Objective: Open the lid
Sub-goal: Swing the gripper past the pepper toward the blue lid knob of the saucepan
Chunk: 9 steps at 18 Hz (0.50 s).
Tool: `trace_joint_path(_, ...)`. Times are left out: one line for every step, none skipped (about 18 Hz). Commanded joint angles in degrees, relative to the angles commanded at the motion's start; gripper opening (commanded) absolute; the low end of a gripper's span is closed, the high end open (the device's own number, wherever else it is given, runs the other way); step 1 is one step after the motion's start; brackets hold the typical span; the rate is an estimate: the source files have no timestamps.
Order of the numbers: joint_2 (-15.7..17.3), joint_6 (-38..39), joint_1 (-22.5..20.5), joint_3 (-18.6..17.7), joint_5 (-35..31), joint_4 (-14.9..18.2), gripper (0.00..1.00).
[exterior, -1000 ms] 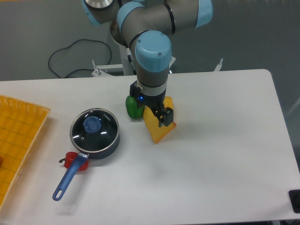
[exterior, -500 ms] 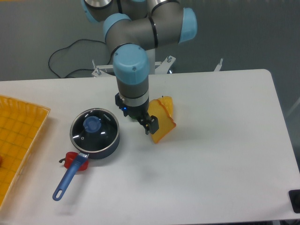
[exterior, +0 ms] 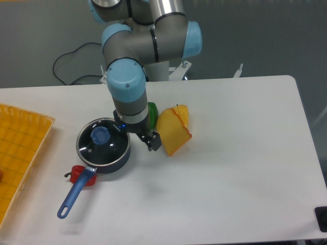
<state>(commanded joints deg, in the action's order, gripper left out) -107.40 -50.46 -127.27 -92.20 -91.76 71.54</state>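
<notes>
Table (exterior: pixel 245 168), gripper (exterior: pixel 148 140) beside lid (exterior: pixel 102 143)

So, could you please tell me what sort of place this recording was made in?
Probably a robotics lab rather than a kitchen: a bare white table, a plain grey backdrop with a loose cable, and toy-like props beside the saucepan.
</notes>
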Motion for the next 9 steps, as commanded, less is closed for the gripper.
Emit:
trace_joint_path(0.0, 0.6, 0.8, 0.1, 0.0, -0.4, 1.00)
trace_joint_path(0.3, 1.0, 1.1, 0.2, 0.1, -1.0, 1.00)
trace_joint_path(0.5, 0.8, 1.1, 0.2, 0.3, -1.6, 1.00)
trace_joint_path(0.6, 0.8, 1.1, 0.4, 0.4, -1.5, 1.00)
trace_joint_path(0.6, 0.5, 1.2, 0.3, 0.4, -1.2, 1.00)
trace_joint_path(0.6, 0.4, 1.2, 0.2, 0.4, -0.9, 1.00)
trace_joint_path(0.6, 0.4, 1.3, 0.1, 0.4, -0.8, 1.00)
trace_joint_path(0.5, 0.4, 1.5, 0.1, 0.4, -0.9, 1.00)
trace_joint_path(0.2, 0.4, 2.3, 0.1, 0.1, -0.9, 1.00)
